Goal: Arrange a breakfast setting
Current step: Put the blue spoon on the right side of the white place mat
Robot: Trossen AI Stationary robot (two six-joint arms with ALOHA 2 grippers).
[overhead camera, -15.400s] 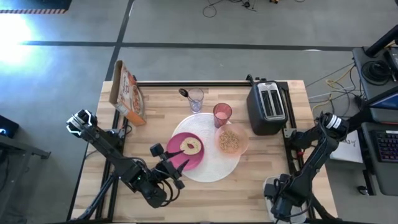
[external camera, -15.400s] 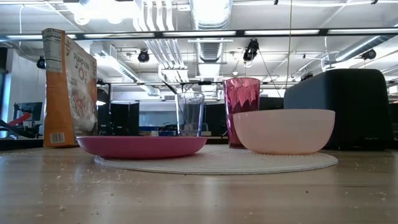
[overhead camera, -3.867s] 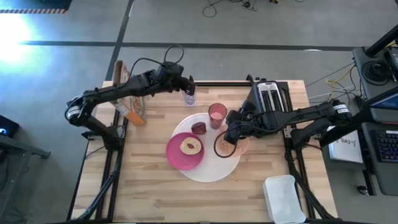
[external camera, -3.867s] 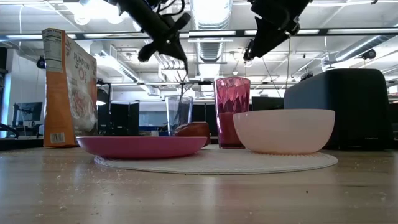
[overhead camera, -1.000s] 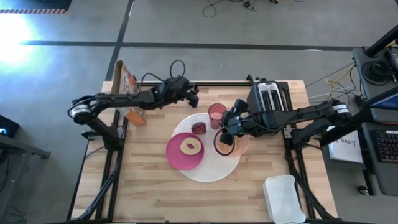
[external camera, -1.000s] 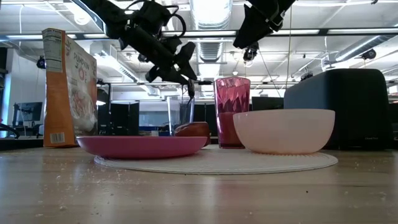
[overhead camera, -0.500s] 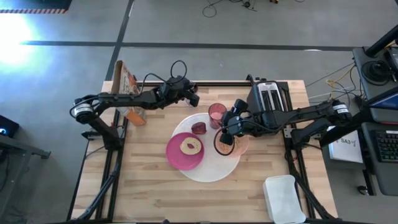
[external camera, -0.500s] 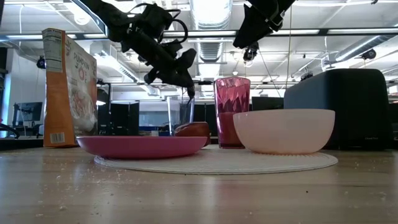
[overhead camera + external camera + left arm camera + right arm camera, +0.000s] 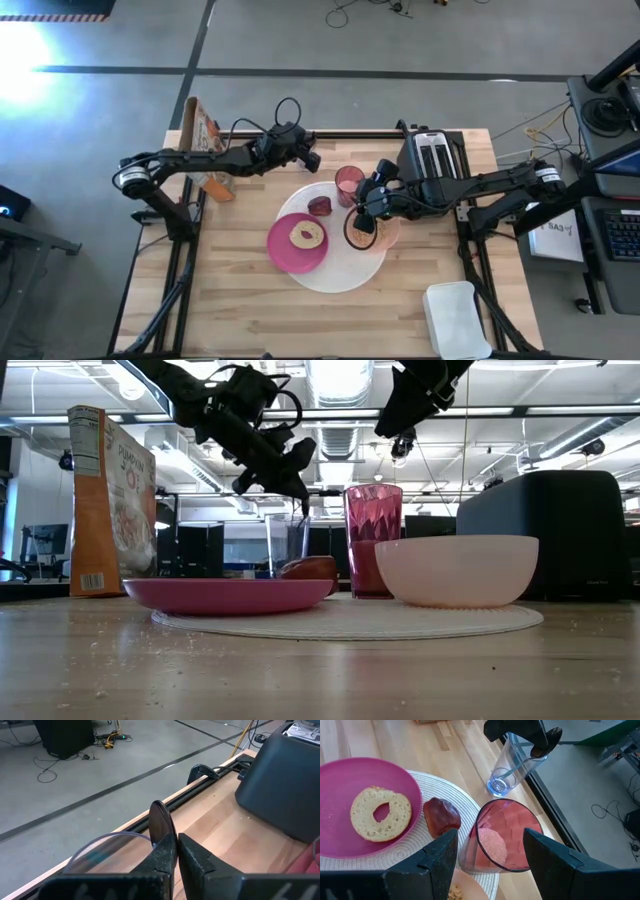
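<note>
A clear glass [image 9: 512,762] stands near the table's far edge, with a spoon [image 9: 547,739] standing in it, bowl end up and teal handle down. My left gripper [image 9: 312,160] is shut on the spoon above the glass rim. My right gripper [image 9: 365,215] hovers open above the peach bowl [image 9: 388,232] and the pink cup [image 9: 349,183], touching neither. The magenta plate [image 9: 298,242] with a bagel, a dark red piece of food [image 9: 319,206], the cup and the bowl all sit on the white round mat [image 9: 345,272]. The orange cereal box [image 9: 205,150] stands at the far left. My left gripper pinches the spoon between its two fingers just below the spoon's bowl [image 9: 159,836], which sticks up past the fingertips. The fingers slant down from the table's left side. The spoon leans in the glass, its handle end [image 9: 506,770] still down inside.
A black toaster [image 9: 430,172] stands at the far right, close behind my right arm. A white lidded container [image 9: 457,318] lies at the near right corner. Bare wood shows along the table's near side and at the left.
My left gripper has shut its fingers on the spoon above the glass, having moved across and down. My right gripper has moved up and across, open, to above the bowl and cup.
</note>
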